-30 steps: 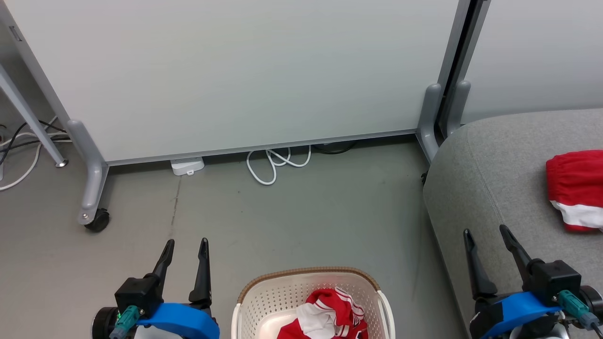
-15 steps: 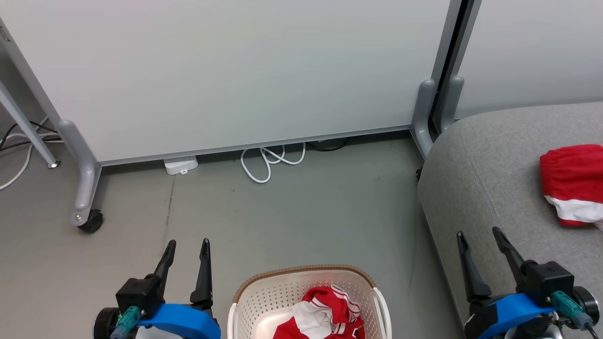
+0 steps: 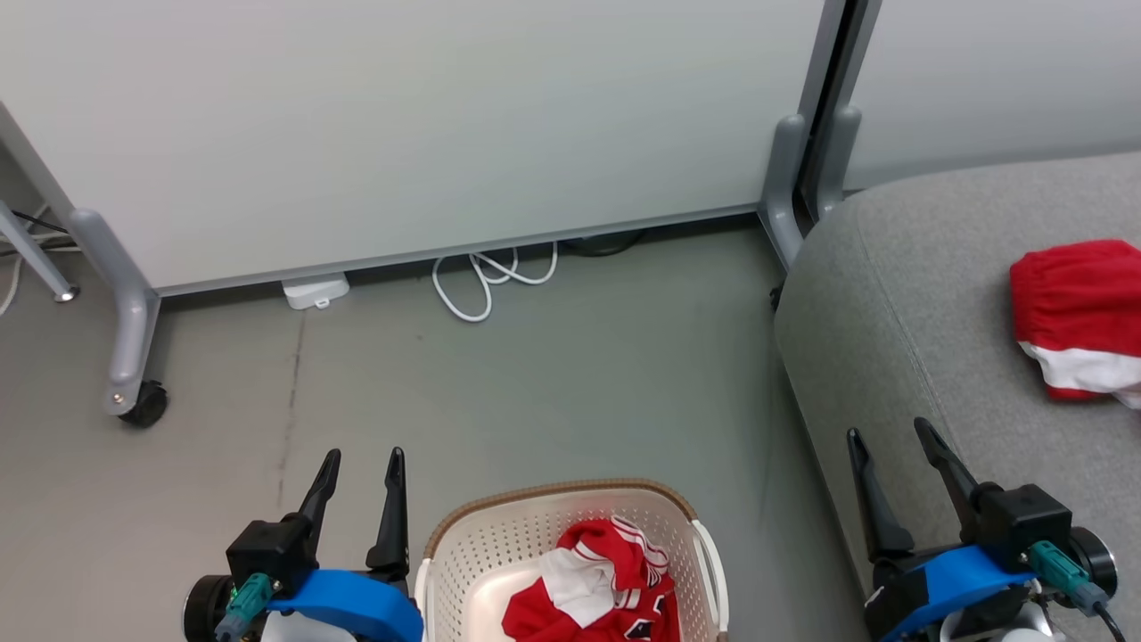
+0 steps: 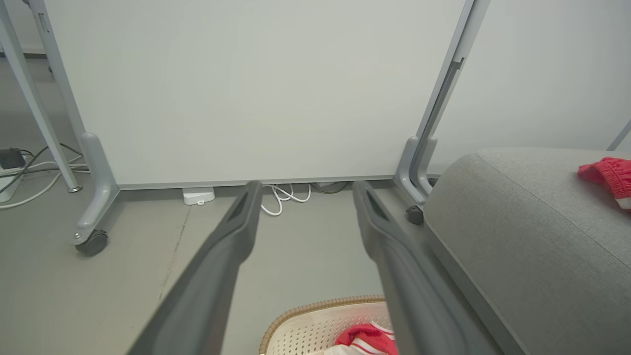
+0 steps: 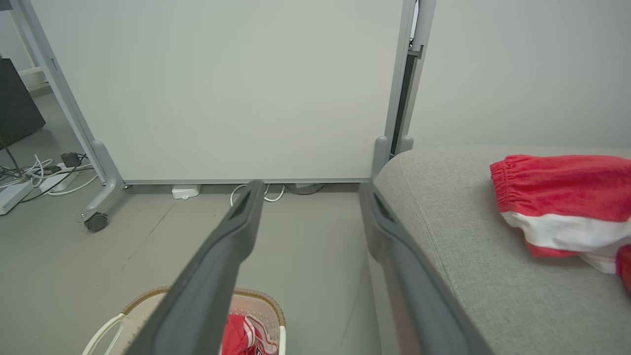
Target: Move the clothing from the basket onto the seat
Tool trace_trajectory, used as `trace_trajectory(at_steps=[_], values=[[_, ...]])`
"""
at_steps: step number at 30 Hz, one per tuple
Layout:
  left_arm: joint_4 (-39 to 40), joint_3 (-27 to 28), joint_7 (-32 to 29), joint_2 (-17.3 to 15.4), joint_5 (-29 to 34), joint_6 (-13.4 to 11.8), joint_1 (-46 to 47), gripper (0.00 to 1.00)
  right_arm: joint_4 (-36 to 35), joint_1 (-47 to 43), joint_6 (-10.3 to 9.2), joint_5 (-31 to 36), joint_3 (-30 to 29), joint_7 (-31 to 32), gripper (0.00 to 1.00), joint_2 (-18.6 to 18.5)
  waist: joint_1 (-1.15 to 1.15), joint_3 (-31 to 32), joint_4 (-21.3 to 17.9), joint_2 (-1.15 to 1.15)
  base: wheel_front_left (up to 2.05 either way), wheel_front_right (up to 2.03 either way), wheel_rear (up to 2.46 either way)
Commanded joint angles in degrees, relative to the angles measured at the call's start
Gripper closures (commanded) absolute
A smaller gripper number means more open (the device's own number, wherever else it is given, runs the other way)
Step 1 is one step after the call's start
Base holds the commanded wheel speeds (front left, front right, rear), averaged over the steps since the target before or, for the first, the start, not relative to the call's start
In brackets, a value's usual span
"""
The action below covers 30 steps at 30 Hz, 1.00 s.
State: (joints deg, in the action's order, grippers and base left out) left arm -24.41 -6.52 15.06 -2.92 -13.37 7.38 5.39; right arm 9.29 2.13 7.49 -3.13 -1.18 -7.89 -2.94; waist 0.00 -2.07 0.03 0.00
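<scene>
A wide white partition panel (image 3: pixel 401 134) on grey legs fills the background, standing on a grey floor (image 3: pixel 579 374). To the right, the light-grey seat (image 3: pixel 918 294) shows its rounded corner, next to the panel's leg. The cream perforated basket (image 3: pixel 562 490) with its brown rim stands on the floor at the bottom centre of the head view, left of the seat and apart from it. The red shorts (image 3: pixel 1074 312) with a white band lie on the seat, near the right edge of the head view. The red-and-white jersey (image 3: pixel 597 588) lies crumpled inside the basket. The left gripper (image 3: pixel 365 455) hangs just left of the basket, its jaws spread and empty. The right gripper (image 3: pixel 887 428) hangs at the seat's front edge, likewise spread and holding nothing. A looped white cable (image 3: pixel 481 281) lies at the foot of the panel, and a black caster (image 3: pixel 143 406) sits under the panel's left leg.
</scene>
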Motion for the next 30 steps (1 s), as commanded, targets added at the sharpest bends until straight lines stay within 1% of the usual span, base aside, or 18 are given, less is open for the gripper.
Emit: trace_trajectory(at_steps=[1,6,14,20,24,29,30], values=[[-0.08,-0.18,0.16,0.04,-0.13,0.11,1.04,0.00,-0.39,0.99,0.01,-0.34,0.32,-0.10,0.00,0.09,0.00,-1.25,-0.95,0.00,0.00,0.00,0.00],[-0.38,-0.49,0.16,0.04,-0.36,0.11,2.39,0.00,-0.78,2.72,0.01,0.06,2.19,-0.16,0.00,0.07,0.00,-4.85,-3.68,0.00,0.00,0.00,0.00],[-2.39,-0.75,0.16,0.03,-0.01,0.10,5.68,0.00,-0.66,6.24,0.01,-0.60,6.11,-1.00,0.00,0.07,0.00,-12.06,-9.95,0.00,0.00,0.00,0.00],[-4.81,-0.72,0.17,-0.02,-0.01,0.10,8.63,0.00,-1.08,8.15,0.01,-0.56,7.48,-1.95,0.00,0.08,0.00,-16.77,-13.75,0.00,0.00,0.00,0.00],[-7.02,-1.32,0.17,-0.03,0.31,0.10,10.61,0.00,-1.61,9.02,0.01,-0.87,7.70,-2.52,0.00,0.08,0.00,-19.90,-15.24,0.00,0.00,0.00,0.00],[-11.10,-3.90,0.17,-0.47,0.55,0.11,13.59,0.00,-2.36,10.28,0.01,-1.32,7.91,-3.27,0.00,0.09,0.00,-23.91,-16.22,0.00,0.00,0.00,0.00],[-11.10,-3.90,0.17,-0.47,0.55,0.11,13.59,0.00,-2.36,10.28,0.01,-1.32,7.91,-3.27,0.00,0.09,0.00,-23.91,-16.22,0.00,0.00,0.00,0.00]])
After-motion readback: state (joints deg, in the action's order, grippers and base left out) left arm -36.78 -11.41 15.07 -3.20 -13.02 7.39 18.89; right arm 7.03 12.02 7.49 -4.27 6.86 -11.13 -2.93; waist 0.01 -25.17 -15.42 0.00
